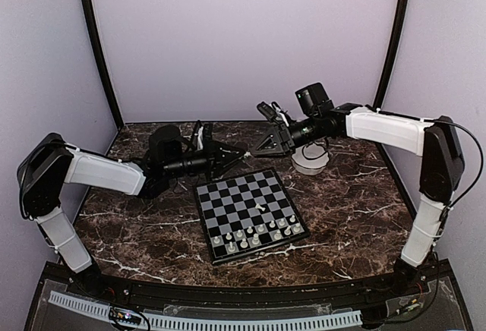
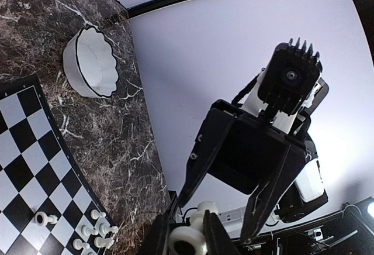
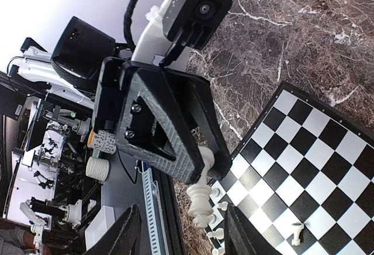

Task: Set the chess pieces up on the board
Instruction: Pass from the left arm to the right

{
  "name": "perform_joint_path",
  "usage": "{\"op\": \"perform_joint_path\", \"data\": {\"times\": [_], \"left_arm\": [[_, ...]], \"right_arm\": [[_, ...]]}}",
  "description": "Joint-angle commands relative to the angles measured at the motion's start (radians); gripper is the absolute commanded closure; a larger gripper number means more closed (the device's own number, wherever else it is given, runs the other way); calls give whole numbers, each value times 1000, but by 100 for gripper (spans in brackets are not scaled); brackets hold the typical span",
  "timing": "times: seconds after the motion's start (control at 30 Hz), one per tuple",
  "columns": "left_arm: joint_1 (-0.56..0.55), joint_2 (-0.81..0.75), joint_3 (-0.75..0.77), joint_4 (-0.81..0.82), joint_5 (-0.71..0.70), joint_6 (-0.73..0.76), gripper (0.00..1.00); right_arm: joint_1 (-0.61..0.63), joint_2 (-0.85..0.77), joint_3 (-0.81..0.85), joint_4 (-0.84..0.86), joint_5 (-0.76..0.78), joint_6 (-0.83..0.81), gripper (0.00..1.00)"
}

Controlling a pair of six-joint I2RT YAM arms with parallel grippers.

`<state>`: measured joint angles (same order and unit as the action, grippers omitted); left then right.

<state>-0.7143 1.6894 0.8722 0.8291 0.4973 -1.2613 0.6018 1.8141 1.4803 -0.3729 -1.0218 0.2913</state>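
Left gripper point(image 2: 187, 236) is clenched on one chess piece point(image 3: 200, 203), over the desk point(image 1: 357, 209) just beyond the board's point(image 1: 244, 194) far edge. Right gripper point(image 3: 182, 234) hangs released, empty. Most chess pieces point(image 1: 258, 234) fill the two near rows and one sits alone mid-board point(image 1: 260, 206), so little seems left.

White arm shells point(image 1: 102, 171), black joints point(image 1: 42, 173), black cable point(image 3: 133, 3)

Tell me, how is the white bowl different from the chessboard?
The white bowl is round with a wavy rim; the chessboard is flat and square. The bowl is plain white; the chessboard has black and silver checks. Chess pieces stand on the chessboard; none show in the bowl. Both sit on the marble table.
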Motion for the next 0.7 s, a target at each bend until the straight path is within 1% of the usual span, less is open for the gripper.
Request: {"op": "perform_joint_path", "data": {"times": [0.0, 0.1, 0.27, 0.67], "left_arm": [[1, -8, 25, 51, 20, -2, 94], [2, -7, 25, 52, 22, -4, 94], [2, 1, 32, 54, 27, -8, 94], [1, 33, 55, 60, 51, -18, 94]], "right_arm": [[7, 16, 9, 33, 38, 16, 51], [7, 20, 6, 37, 41, 20, 53], [7, 23, 0, 54, 31, 32, 65], [10, 30, 1, 81, 10, 45, 87]]}}
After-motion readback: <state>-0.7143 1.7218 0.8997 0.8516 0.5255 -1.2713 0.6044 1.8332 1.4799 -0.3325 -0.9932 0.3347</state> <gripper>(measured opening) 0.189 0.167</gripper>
